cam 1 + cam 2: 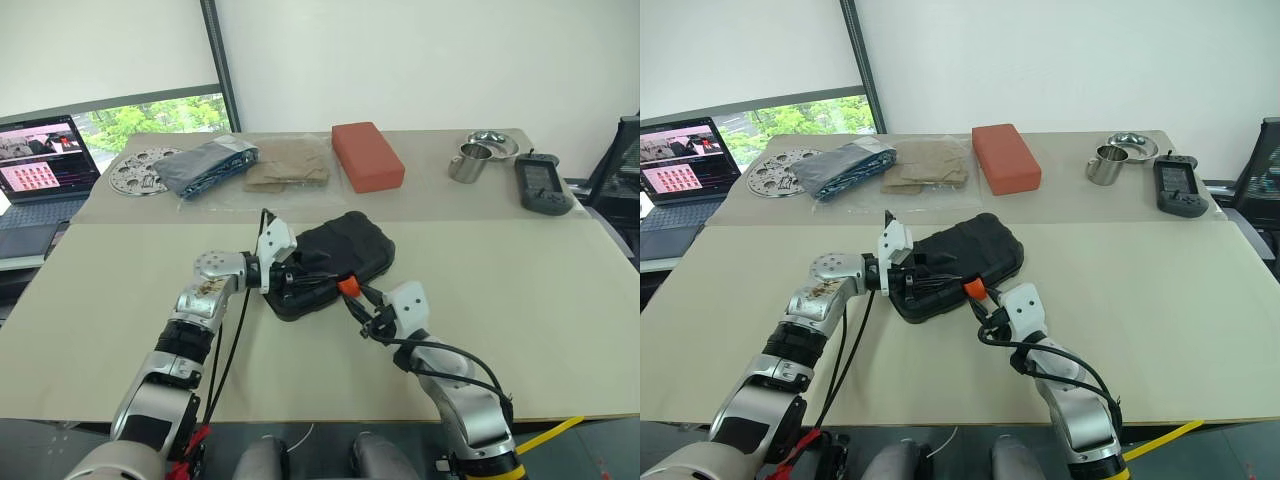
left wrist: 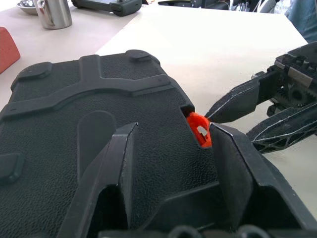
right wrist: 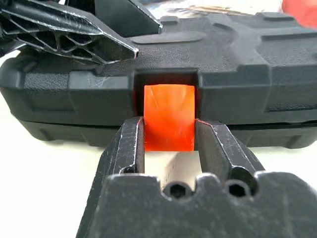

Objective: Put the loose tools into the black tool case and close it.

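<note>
The black tool case (image 1: 345, 245) lies closed on the table in front of me, its lid down. My left gripper (image 2: 173, 129) rests on the lid near the case's front edge, its fingers (image 2: 119, 163) open and spread over the textured top. On the front edge is the orange latch (image 3: 168, 111). My right gripper (image 3: 168, 130) reaches in level from the near side, one finger pressed against each side of the latch. The loose tools are out of view.
Along the far side of the table are a round metal plate (image 1: 140, 172), a dark bag (image 1: 215, 165), a tan bag (image 1: 288, 165), a red-orange block (image 1: 367, 155), a steel cup (image 1: 471, 162), a bowl (image 1: 495, 144) and a black handheld device (image 1: 542, 185). A laptop (image 1: 40, 165) stands at the far left.
</note>
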